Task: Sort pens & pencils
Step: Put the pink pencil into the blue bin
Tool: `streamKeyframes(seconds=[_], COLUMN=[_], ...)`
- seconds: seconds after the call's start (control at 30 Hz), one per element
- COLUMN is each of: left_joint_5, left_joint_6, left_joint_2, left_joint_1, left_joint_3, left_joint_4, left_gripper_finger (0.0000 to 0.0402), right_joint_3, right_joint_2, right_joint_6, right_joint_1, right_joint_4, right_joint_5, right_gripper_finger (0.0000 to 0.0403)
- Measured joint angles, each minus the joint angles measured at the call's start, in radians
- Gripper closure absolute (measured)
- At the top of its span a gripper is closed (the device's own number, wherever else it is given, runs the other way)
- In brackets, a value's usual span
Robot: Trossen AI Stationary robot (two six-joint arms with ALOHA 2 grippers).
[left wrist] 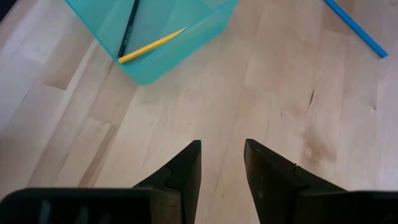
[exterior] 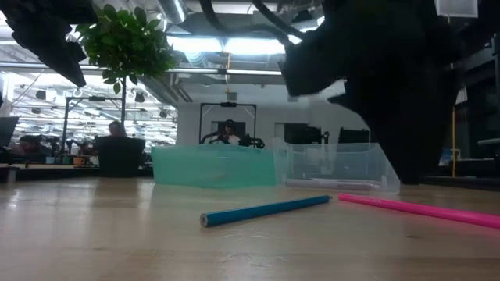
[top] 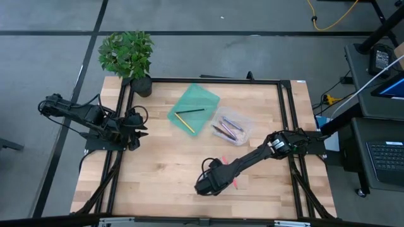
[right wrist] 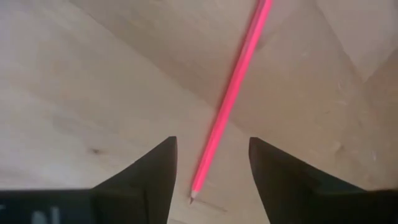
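While right gripper (right wrist: pixel 211 165) jaws straddle pink pencil (right wrist: pixel 231 99) open, off-centre closing may roll it across desk (top: pixel 158 164); left gripper (left wrist: pixel 222 163) jaws open.

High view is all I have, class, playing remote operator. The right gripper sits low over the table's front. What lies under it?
Observer: A pink pencil lies flat on the table between the right gripper's open fingers, ungripped.
Operator: Any other loose stick nearby?
Observer: Yes. The low view shows a blue stick lying on the table next to the pink pencil.
Operator: And the left gripper?
Observer: The left gripper is open over bare table and holds nothing.
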Motion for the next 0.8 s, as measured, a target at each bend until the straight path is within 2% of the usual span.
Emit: streamKeyframes(seconds=[0.27,0.57,0.8], left_joint_5=[0.000,0.000,0.000], left_joint_6=[-0.001,-0.002,-0.003], left_joint_2=[0.000,0.000,0.000], left_joint_1=[0.000,0.000,0.000], left_joint_3=[0.000,0.000,0.000], left_joint_4=[0.000,0.000,0.000], left_gripper_finger=[0.0286,0.0286,0.0286], right_joint_3=[-0.079,-0.169,-0.175], right_joint_2=[0.001,-0.010,-0.008], right_joint_6=[-0.003,-0.012,-0.012], right_joint_1=[-0.005,-0.006,-0.007], right_joint_4=[0.036,0.169,0.181], right_joint_5=[-0.036,-0.042,-0.041], right_gripper_finger=[0.0203,0.0203,0.0203])
